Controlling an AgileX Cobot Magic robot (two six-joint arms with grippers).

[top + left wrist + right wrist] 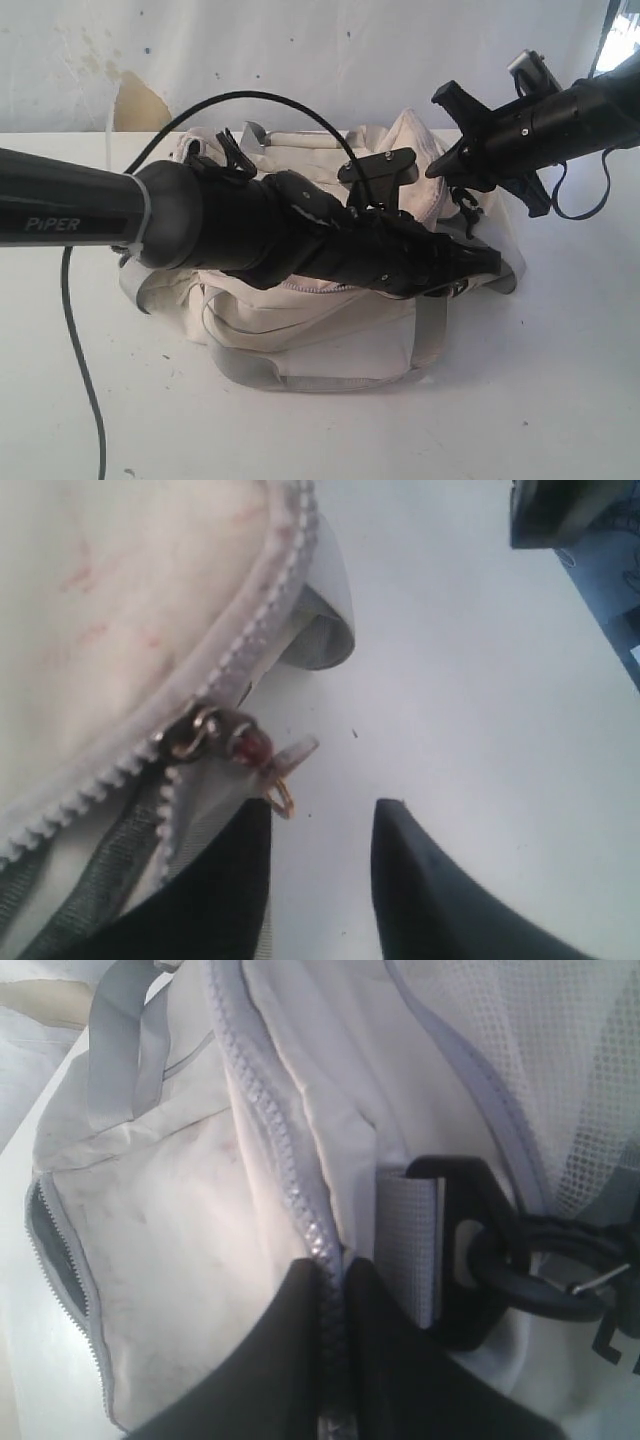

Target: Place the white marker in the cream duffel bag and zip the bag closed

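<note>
The cream duffel bag (310, 330) sits mid-table with its grey straps hanging down. The white marker is out of view. My left gripper (480, 268) reaches across the bag to its right end. In the left wrist view, the left gripper (325, 805) is open over bare table. The zipper slider (235, 745), with a red pull and gold ring, lies just beyond one fingertip (255, 825). My right gripper (440, 168) sits at the bag's top right. In the right wrist view, the right gripper (335, 1265) is shut on the grey zipper seam (270, 1120), beside a black strap clip (500, 1260).
A black cable (85, 370) trails over the white table (560, 400) at the left. The wall stands close behind the bag. A side pocket zipper (60, 1260) gapes open. A tan patch shows on the wall just above the table's far edge.
</note>
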